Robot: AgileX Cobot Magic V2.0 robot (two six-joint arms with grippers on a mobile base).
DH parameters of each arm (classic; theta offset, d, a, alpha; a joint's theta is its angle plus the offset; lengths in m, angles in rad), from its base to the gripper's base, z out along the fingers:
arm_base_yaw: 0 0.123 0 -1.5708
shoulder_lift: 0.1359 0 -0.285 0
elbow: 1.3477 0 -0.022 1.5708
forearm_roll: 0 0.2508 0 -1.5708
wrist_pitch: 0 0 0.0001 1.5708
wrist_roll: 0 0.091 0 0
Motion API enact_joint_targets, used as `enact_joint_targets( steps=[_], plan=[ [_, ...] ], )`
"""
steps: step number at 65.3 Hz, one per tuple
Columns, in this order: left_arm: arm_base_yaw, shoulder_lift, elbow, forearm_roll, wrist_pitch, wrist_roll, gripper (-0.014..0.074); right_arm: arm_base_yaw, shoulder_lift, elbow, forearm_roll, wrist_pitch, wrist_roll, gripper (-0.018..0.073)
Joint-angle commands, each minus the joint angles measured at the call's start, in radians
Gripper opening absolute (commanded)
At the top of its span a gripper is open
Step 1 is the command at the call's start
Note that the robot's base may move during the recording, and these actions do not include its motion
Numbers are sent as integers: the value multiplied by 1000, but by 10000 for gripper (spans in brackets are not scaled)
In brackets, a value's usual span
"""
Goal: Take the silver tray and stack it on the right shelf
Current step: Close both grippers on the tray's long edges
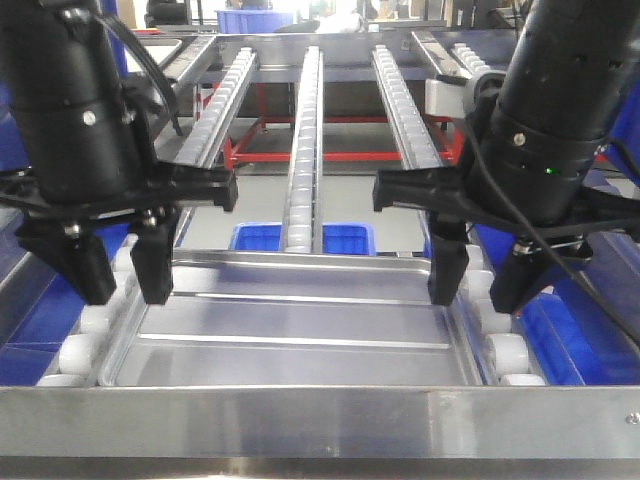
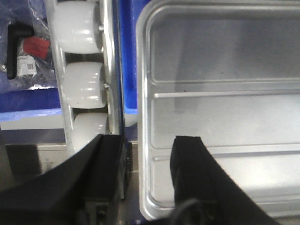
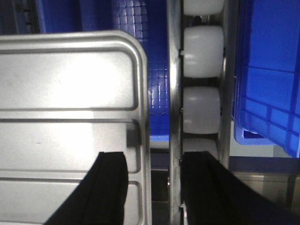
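Astride silver tray rims: left gripper, right gripper, jaws apart.

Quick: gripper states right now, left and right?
Left gripper: open, fingers straddling the left rim of the silver tray, not clamped.
Right gripper: open, fingers straddling the tray's right rim.

One silver tray on right shelf.

The silver tray rests on the right shelf, the spread left gripper and right gripper straddling its ends.
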Motion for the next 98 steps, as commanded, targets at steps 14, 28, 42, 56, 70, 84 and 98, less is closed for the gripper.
enact_joint_targets(
  steps=[14, 28, 42, 56, 70, 84, 98],
  plan=[
    [2, -20, -31, 31, -36, 1, 171, 3, -27, -30, -5, -33, -1, 401],
    [2, -20, -31, 38, -64, 1, 171, 3, -27, -30, -5, -63, -1, 401],
    [2, -19, -31, 36, -60, 1, 171, 3, -27, -30, -5, -63, -1, 401],
    [4, 4, -29, 35, -62, -1, 171, 3, -27, -30, -5, -66, -1, 401],
    [4, 16, -29, 40, -62, -3, 171, 3, -8, -30, -5, -64, -1, 396],
    [4, 17, -27, 39, -59, -3, 171, 3, 5, -30, -2, -59, -1, 396],
    [4, 17, -27, 39, -58, -3, 171, 3, 12, -30, -2, -61, -1, 396]
  ],
)
